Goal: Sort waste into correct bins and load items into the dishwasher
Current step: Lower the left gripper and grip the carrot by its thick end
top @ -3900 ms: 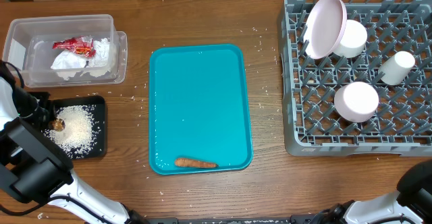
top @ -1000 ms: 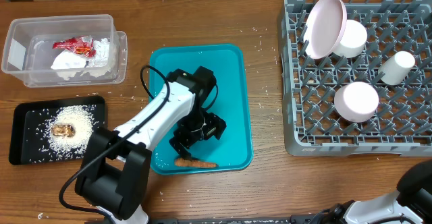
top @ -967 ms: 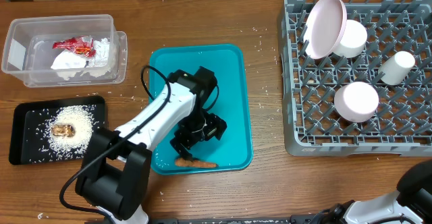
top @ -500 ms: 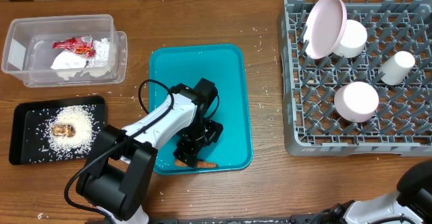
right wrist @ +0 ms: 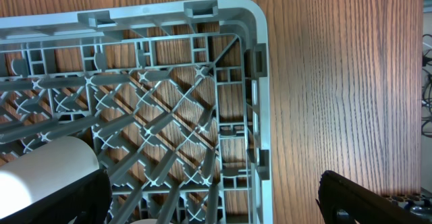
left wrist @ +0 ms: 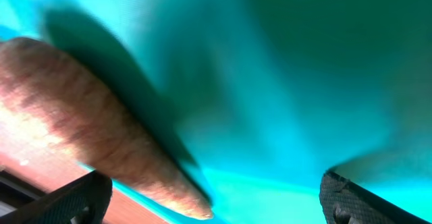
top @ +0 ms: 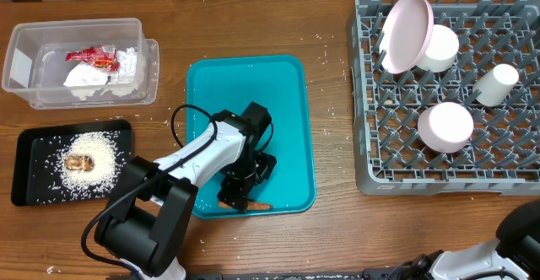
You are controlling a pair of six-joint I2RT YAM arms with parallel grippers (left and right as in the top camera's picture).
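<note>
Left pincer (left wrist: 216, 200) hangs low over the near end of the teal tray (top: 253, 86), its jaws spread wide with the carrot (left wrist: 101, 143) lying flat between them, closer to one tip. They are spread like that, I judge, so they can drop either side of it and close. The carrot lies along the tray's near rim, well apart from the black tray of rice (top: 34, 145) at the left of the worktop (top: 337, 229), a likely home for food scraps. Right pincer (right wrist: 216, 197), also apart and empty, hangs over a corner of the dish rack (right wrist: 202, 82), away from the carrot
</note>
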